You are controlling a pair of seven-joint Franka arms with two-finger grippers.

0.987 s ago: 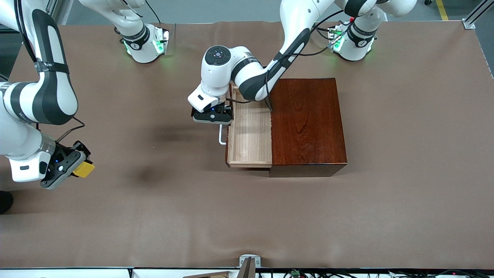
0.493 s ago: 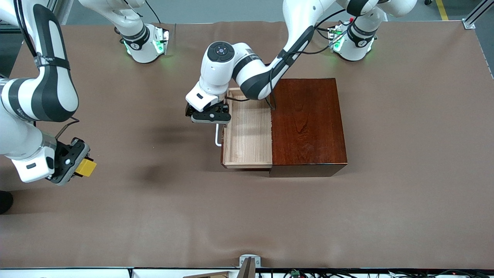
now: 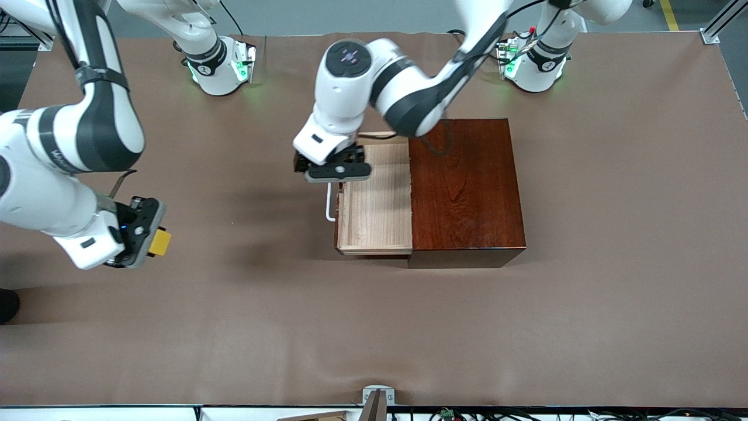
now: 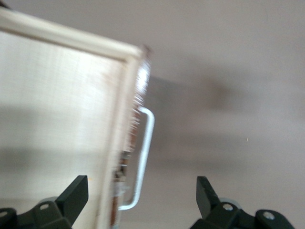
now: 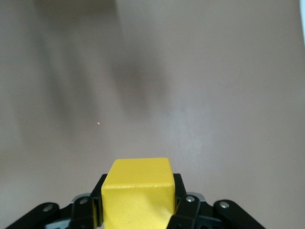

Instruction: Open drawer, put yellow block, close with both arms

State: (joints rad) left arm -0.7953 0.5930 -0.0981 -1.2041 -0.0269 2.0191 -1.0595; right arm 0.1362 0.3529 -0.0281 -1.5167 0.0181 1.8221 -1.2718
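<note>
The right gripper sat at the left edge of the front view, a little below mid-height, over bare tabletop and clamped on the yellow block. In the right wrist view the block filled the gap between the black fingers, squarely seated, with nothing but brown surface under it.

The drawer stood pulled out at the centre of the front view, its pale wooden floor bare, sliding from the dark reddish-brown box. The white handle faced the right arm's end of the table. The left gripper hovered over the drawer's front edge near the handle, its fingers spread wide and holding nothing; the left wrist view showed the handle and the drawer rim between them.

The step in hand looked like carrying the block to the open drawer. To do it well, the right arm would need to travel across at a height that clears the handle and front rim, stop over the middle of the pale floor, lower before letting go so the cube does not bounce, and keep away from the left gripper, which occupied the drawer's upper front corner.
</note>
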